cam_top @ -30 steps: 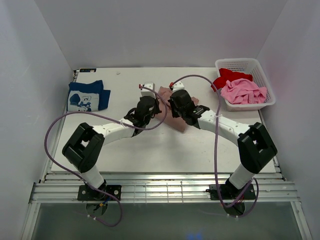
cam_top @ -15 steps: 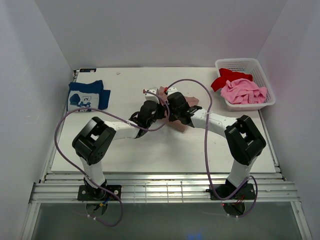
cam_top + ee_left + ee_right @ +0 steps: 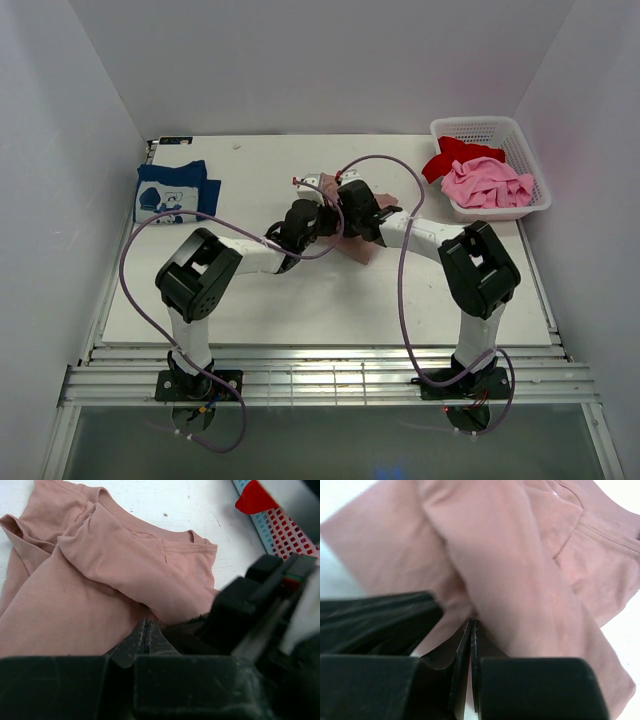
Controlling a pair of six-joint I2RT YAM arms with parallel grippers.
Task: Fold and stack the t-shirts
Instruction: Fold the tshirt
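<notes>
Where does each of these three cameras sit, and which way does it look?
Top: fixed above and behind, looking down on the table; left arm and right arm show.
Left wrist: rides the left arm, looking past its shut left hand at the dusty pink t-shirt it pinches.
Right wrist: rides the right arm, looking past its shut right hand at that t-shirt.
Shared: all three show the t-shirt.

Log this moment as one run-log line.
left end effector: shut on pink-tan t-shirt | right end effector: shut on pink-tan t-shirt | navy t-shirt: folded, far left
</notes>
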